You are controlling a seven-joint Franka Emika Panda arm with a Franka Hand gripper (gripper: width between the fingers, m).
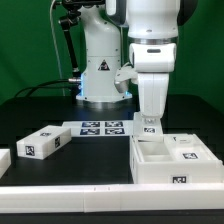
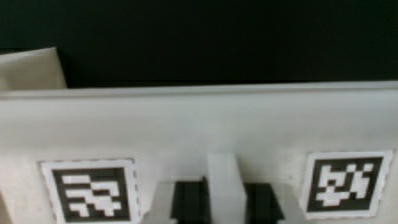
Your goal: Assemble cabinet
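The cabinet's open-box shell [image 1: 150, 168] lies at the exterior view's right front, with a tag on its front wall and a tagged block [image 1: 187, 152] inside. My gripper [image 1: 150, 120] points straight down over the shell's far left corner, with a small tagged white part [image 1: 150, 129] at its tips. In the wrist view my gripper [image 2: 222, 205] has its dark fingers [image 2: 185, 203] pressed on both sides of a thin upright white rib [image 2: 222, 170] of a white panel [image 2: 196, 120] that carries two tags. A loose tagged drawer block [image 1: 40, 144] lies at the left.
The marker board [image 1: 103, 127] lies flat in the middle, in front of the robot base [image 1: 100, 75]. A white piece [image 1: 4, 160] pokes in at the left edge. A white rail [image 1: 70, 195] runs along the table's front edge.
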